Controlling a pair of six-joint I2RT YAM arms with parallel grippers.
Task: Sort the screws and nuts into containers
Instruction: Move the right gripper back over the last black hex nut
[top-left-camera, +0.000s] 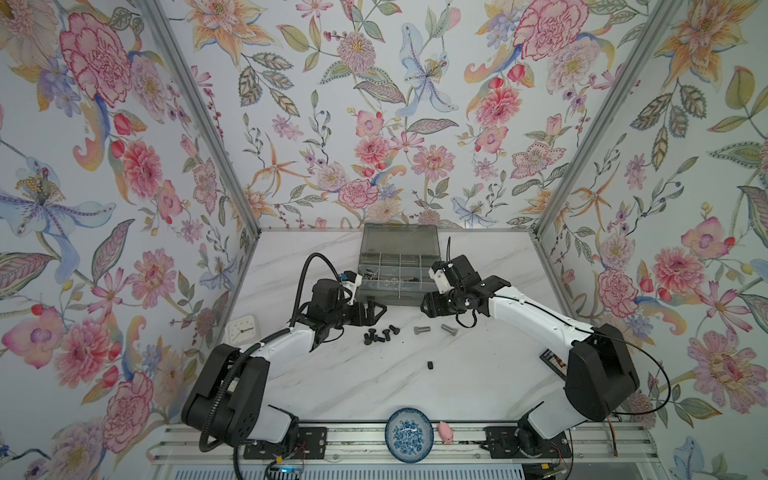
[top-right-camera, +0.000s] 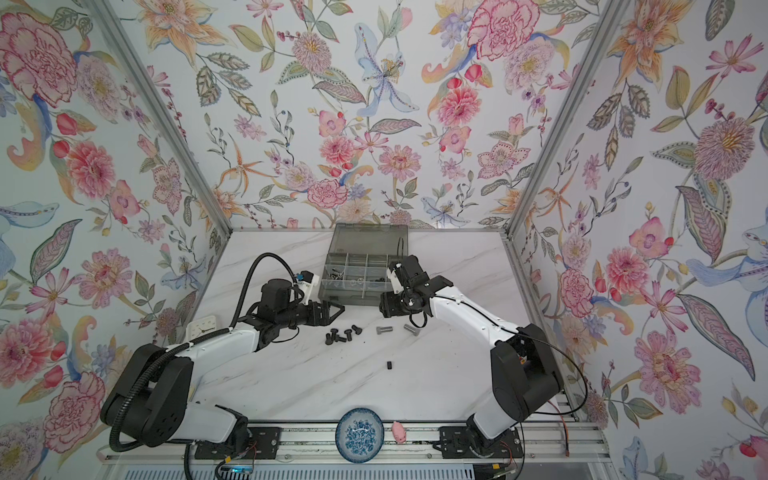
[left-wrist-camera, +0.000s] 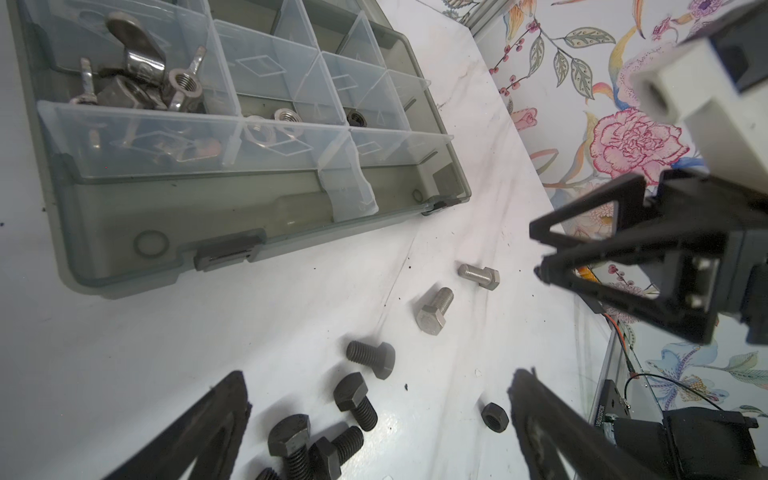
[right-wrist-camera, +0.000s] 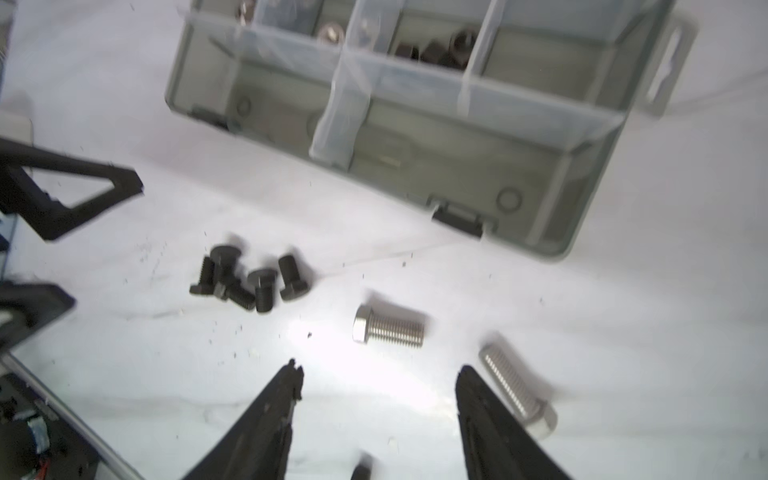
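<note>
Loose on the worktop (top-left-camera: 365, 395), in front of the organizer box (top-left-camera: 394, 297): cluster of black screws (top-left-camera: 380, 335), first silver screw (top-left-camera: 420, 330) just beside it, second silver screw (top-left-camera: 449, 330) a bit further toward the right arm. One black hex nut (top-left-camera: 430, 365) apart from the rest, nearer the robot base. Already in the compartments: wing nuts (left-wrist-camera: 141, 79), silver round nut (left-wrist-camera: 285, 115), black nuts (right-wrist-camera: 440, 48).

Left jaws wide apart, empty, hanging by the black cluster. Right jaws parted, nothing between them, above bare worktop with the second silver screw just beside one finger (right-wrist-camera: 490, 415).

Handling, judged from looks:
- All steel: stiff, dense for the size, no crush risk. Firm pinch fine.
- Round threaded shanks, likely to roll or squirt out on the smooth marble top. Best taken across the shank near the head, or across the hex flats.
- Black cluster partly overlapping. Take an outer screw first, to avoid dragging neighbours.
- Silver pair lying flat, well separated, easy side-on pinch.
- Hex nut low and small. Take it across opposite flats, jaws close to the worktop.
</note>
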